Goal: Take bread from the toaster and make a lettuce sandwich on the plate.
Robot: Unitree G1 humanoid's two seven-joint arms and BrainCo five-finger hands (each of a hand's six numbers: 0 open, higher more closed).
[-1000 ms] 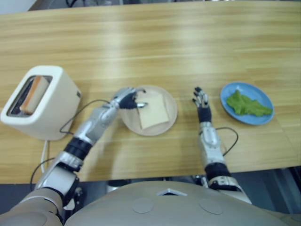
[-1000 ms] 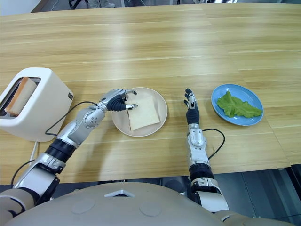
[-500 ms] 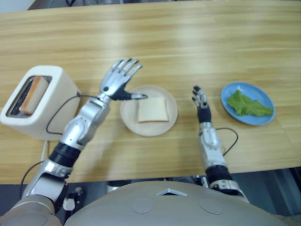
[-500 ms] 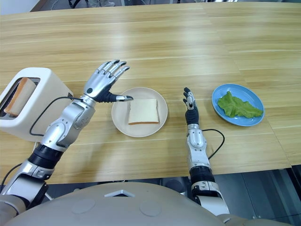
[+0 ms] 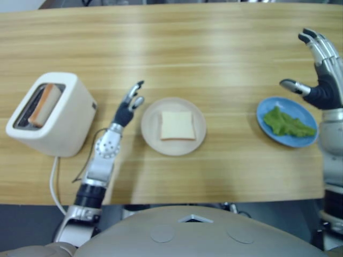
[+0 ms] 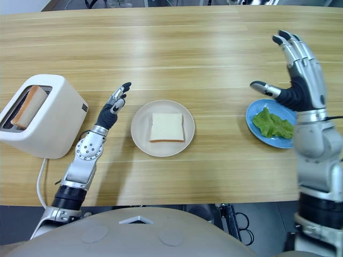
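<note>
I see one bread slice (image 6: 166, 127) flat on the plate (image 6: 142, 115), mid-table. A second slice (image 6: 28, 106) stands in the toaster (image 6: 51, 126), left. My left hand (image 6: 114, 105) hovers beside the plate, fingers straight and together. My right hand (image 6: 298, 72) hovers over the lettuce (image 6: 272, 123) on its blue plate (image 6: 261, 105), fingers spread and empty.

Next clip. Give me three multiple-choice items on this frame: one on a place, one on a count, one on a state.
1. Where does the lettuce lie? A on the blue plate; B on the bare table; C on the bread.
2. How many slices stand in the toaster? A none; B one; C two.
3. The right hand is: A open, holding nothing; B shut on lettuce; C shut on bread.
Answers: A, the leaf rests there; B, a single slice shows in the slot; A, its fingers are spread, nothing between them.
</note>
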